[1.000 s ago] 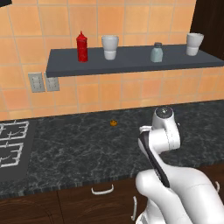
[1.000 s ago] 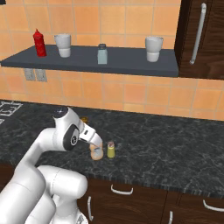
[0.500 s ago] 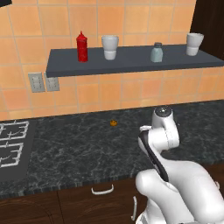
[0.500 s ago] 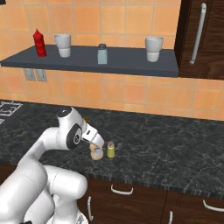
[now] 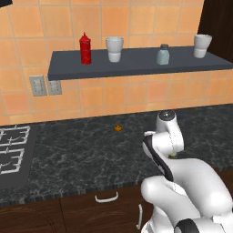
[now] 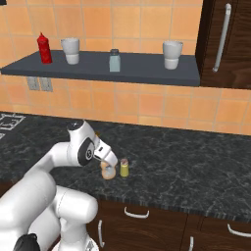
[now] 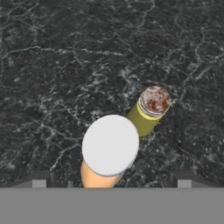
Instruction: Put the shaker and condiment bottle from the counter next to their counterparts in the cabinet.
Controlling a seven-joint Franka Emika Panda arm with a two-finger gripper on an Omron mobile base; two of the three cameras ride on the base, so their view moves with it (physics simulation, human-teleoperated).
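The tan-orange condiment bottle [image 7: 97, 177] with its pale whitish cap stands on the black veined counter [image 7: 52, 65], right below my hand. My gripper [image 7: 111, 181] is open, one fingertip on each side of the bottle and well apart from it. The yellow-green shaker [image 7: 142, 119] with a mottled reddish-brown top stands just beyond the bottle, close beside it. From the right base view, my gripper [image 6: 108, 165] hangs over the condiment bottle [image 6: 108, 173], with the shaker [image 6: 124, 168] to its right. On the slate-grey cabinet shelf [image 6: 142, 74] stand the red squeeze bottle [image 6: 44, 48] and the grey-blue shaker [image 6: 114, 61].
Two pale cups [image 6: 70, 50] [image 6: 172, 54] share the shelf. A small orange item [image 5: 118, 128] lies on the counter [image 5: 77, 154] near the wall. A stove [image 5: 11, 152] is at the far left. Dark brown drawers with white handles [image 6: 136, 213] run below the counter edge.
The arm has leaned slightly right and lower over the condiment bottle. The bottle and the shaker have not moved.
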